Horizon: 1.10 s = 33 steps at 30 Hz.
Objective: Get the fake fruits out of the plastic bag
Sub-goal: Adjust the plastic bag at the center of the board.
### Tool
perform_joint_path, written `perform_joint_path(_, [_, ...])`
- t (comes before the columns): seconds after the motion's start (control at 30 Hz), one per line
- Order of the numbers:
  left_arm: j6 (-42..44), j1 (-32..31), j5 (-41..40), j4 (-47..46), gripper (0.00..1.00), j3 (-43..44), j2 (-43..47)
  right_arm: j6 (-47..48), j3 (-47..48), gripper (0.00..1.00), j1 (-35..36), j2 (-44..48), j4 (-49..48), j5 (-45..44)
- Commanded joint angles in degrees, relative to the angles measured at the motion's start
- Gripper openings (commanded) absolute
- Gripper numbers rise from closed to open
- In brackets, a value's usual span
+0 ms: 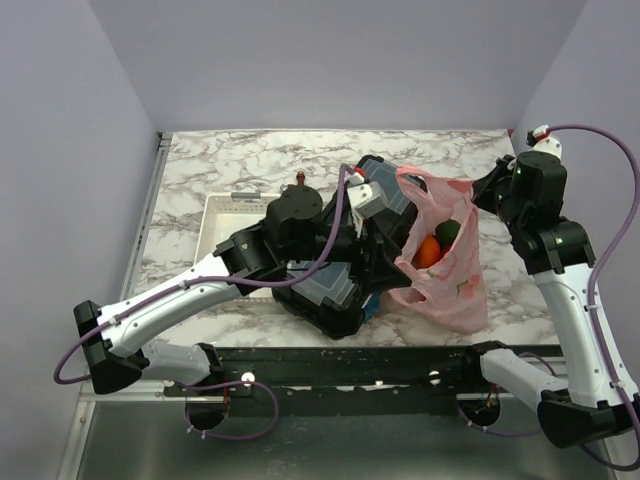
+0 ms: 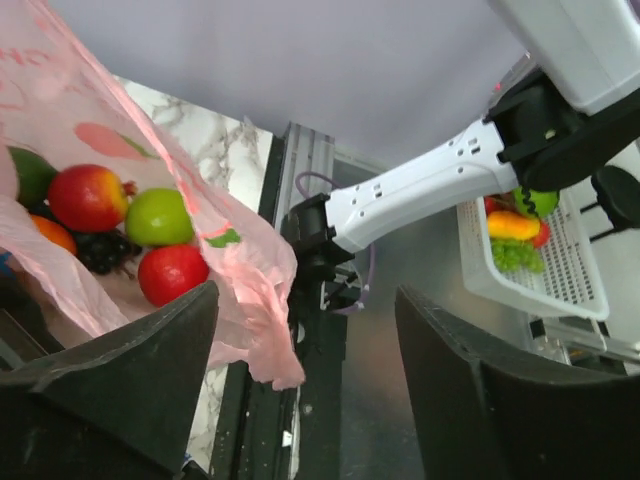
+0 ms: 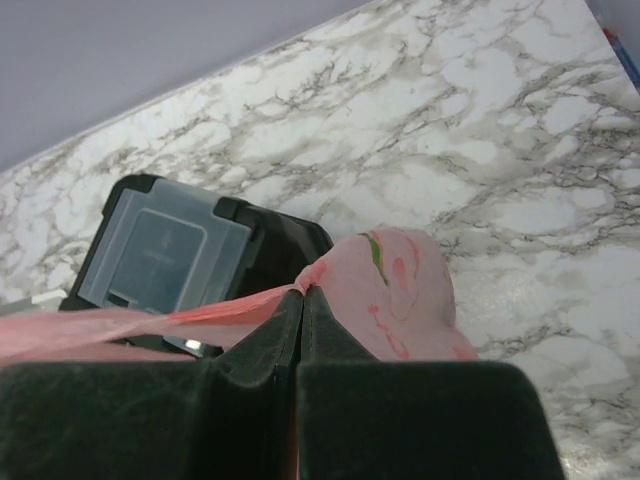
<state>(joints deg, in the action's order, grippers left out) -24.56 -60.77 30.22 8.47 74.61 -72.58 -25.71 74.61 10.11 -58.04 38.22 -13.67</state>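
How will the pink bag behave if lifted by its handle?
Probably floppy: the plastic bag is thin and crumpled, its handle pinched in the right jaws. The round fruits inside would likely roll as it sags.

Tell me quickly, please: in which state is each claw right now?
Left claw: open, holding nothing.
Right claw: closed, pinching the plastic bag.

**A robot test cell in a lab**

Plain lavender walls (image 1: 330, 60) box in a marble-patterned table (image 1: 250, 160) on three sides. Two white-and-black robot arms, the left arm (image 1: 170, 305) and the right arm (image 1: 580, 320), are bolted to a dark metal rail (image 1: 350, 365) at its near edge, trailing purple cables (image 1: 590, 127).
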Motion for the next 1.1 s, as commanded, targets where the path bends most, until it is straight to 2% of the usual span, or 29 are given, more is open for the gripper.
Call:
perform_joint_path(0.0, [4.24, -0.22, -5.83, 6.25, 0.75, 4.43, 2.50, 3.46, -0.92, 0.01, -0.18, 1.96, 5.61, 1.36])
perform_joint_path(0.2, [5.33, -0.22, -7.99, 7.02, 0.83, 6.42, 1.12, 4.11, -1.51, 0.01, -0.18, 5.15, 8.54, -0.70])
perform_joint_path(0.33, [5.84, -0.56, -3.85, 11.32, 0.87, 11.57, -5.79, 4.79, 0.05, 0.01, -0.18, 3.12, 9.39, -1.47])
perform_joint_path(0.53, [5.98, -5.34, -5.39, 8.75, 0.85, 10.11, -10.24, 4.38, 2.24, 0.01, -0.18, 1.51, 7.54, 1.30])
perform_joint_path(0.6, [6.27, -6.85, -7.37, 9.98, 0.74, 11.60, -11.98, 4.15, 3.12, 0.01, -0.18, 0.85, 7.79, 1.71])
perform_joint_path(0.73, [7.53, -10.32, -10.60, 12.31, 0.28, 14.72, -13.74, 3.52, 4.23, 0.01, -0.18, -0.05, 7.57, 0.63])
perform_joint_path(0.8, [7.77, -12.25, -11.31, 9.70, 0.14, 12.58, -13.01, 2.78, 4.28, 0.01, -0.18, -0.48, 7.05, -2.08])
perform_joint_path(0.87, [7.94, -14.11, -12.08, 5.45, 0.10, 9.67, -12.04, 1.31, 5.35, 0.01, -0.19, -1.43, 7.43, -6.79])
perform_joint_path(0.93, [8.16, -15.57, -13.54, 5.44, 0.07, 9.60, -12.10, 0.46, 7.16, 0.01, -0.18, -2.97, 7.75, -10.17])
perform_joint_path(1.07, [11.61, -19.59, -24.41, 8.67, 0.02, 11.76, -12.94, 1.42, 10.66, 0.01, -0.18, -5.29, 7.45, -12.11])
